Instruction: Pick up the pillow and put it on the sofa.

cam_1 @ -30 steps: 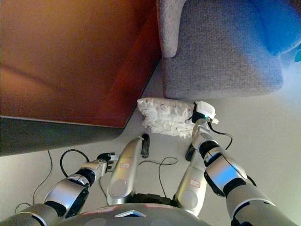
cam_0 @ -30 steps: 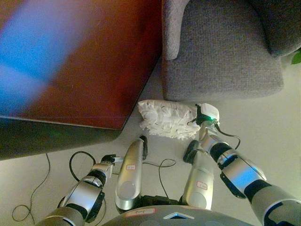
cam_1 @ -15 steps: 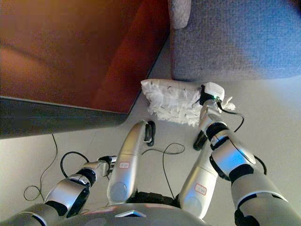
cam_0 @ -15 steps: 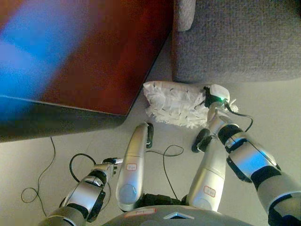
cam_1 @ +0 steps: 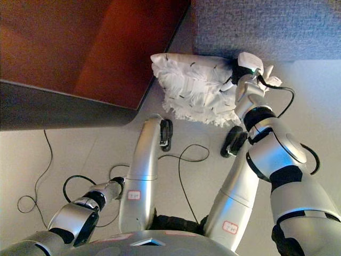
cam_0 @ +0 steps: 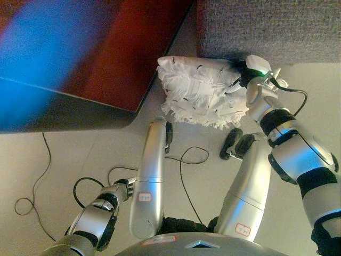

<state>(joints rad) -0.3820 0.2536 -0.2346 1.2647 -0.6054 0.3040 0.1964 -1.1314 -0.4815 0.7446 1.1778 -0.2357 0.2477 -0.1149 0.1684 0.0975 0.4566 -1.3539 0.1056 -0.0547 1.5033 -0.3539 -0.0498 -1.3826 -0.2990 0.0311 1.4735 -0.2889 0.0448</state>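
Observation:
A white fringed pillow (cam_0: 197, 90) lies on the pale floor, right against the front of the grey sofa (cam_0: 266, 26). My right hand (cam_0: 240, 80) is at the pillow's right end, pressed into its fringe, and the fringe hides its grip. It also shows in the right eye view (cam_1: 234, 74). My left hand (cam_0: 122, 188) hangs low at the lower left, far from the pillow, and is open and empty.
A dark red-brown table (cam_0: 106, 48) fills the upper left, its corner close to the pillow's left end. Only a narrow strip of floor runs between table and sofa. Open floor lies to the right of the pillow.
The whole view has shifted and drawn closer to the floor, so the camera moved. My right hand has stayed at the pillow's right end. The left hand has moved lower.

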